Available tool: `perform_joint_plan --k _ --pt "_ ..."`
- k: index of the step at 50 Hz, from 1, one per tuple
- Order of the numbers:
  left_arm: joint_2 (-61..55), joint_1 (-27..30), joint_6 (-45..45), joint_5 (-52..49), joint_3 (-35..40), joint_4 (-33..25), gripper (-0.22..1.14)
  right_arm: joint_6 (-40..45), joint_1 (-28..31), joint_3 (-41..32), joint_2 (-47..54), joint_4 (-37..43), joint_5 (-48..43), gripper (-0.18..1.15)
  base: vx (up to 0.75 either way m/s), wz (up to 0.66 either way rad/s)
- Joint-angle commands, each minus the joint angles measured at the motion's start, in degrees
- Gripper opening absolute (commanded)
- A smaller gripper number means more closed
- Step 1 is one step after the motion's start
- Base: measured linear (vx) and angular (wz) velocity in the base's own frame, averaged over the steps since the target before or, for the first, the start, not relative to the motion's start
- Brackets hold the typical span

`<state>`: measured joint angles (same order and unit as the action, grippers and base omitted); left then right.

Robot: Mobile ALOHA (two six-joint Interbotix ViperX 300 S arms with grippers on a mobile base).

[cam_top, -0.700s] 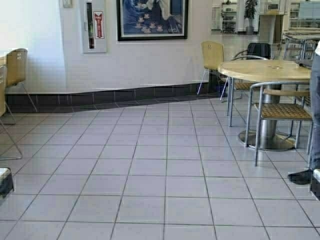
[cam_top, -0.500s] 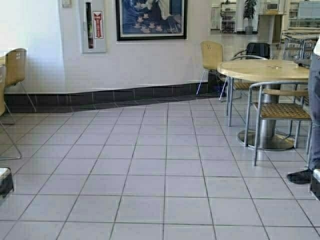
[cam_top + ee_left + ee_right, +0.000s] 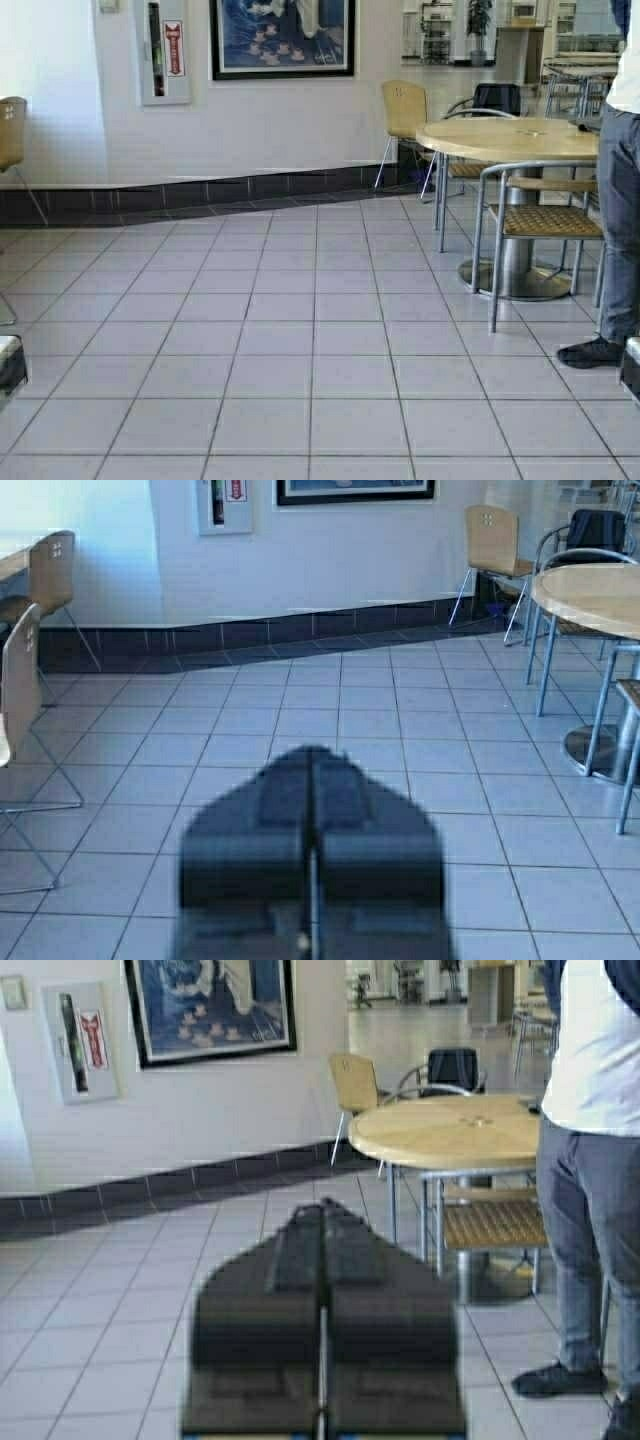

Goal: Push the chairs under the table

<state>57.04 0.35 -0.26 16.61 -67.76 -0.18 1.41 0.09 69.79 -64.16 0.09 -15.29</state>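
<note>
Chairs: we see two light plywood chairs [image 3: 25,680] in the left wrist view, one behind the other, both turned toward a pale table edge [image 3: 10,565] that only just shows beside the farther one. In the high view only the farther chair's backrest [image 3: 12,132] shows, at about 10 o'clock from us, cut by the frame edge.

Table: almost wholly out of view; we judge that it runs on beyond the chairs at 9 to 10 o'clock.

Left gripper: the left gripper [image 3: 311,780] points ahead at 12 o'clock over bare floor tiles [image 3: 300,340], its fingers pressed together, touching nothing.

Right gripper: the right gripper [image 3: 322,1230] also has its fingers together and holds nothing; it faces 12 to 1 o'clock, toward the round table [image 3: 510,140] and a standing person [image 3: 620,200].

Deciding relation: the chairs lie well apart from both grippers, off at 9 to 10 o'clock, so the left arm is the nearer. We judge the push must run toward 9 o'clock, against the backrests.

Next need: we would have to turn the base toward 9 or 10 o'clock before either arm can reach a backrest.

Not ours: the plywood chair [image 3: 403,112] at 1 o'clock by the wall stands far from the long table, and the woven-seat armchair [image 3: 540,222] belongs to the round table.
</note>
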Motion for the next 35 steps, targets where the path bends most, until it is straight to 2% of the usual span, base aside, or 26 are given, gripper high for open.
perform_joint_plan --k 1,35 --pt "0.00 0.00 -0.18 0.26 0.88 0.00 0.03 0.00 0.18 -1.76 0.97 0.09 1.05 0.04 0.16 -0.06" --pt "-0.18 0.00 -1.67 0.26 0.09 -0.18 0.03 -0.09 -0.26 -1.67 2.11 0.00 1.49 0.04 0.24 -0.02"
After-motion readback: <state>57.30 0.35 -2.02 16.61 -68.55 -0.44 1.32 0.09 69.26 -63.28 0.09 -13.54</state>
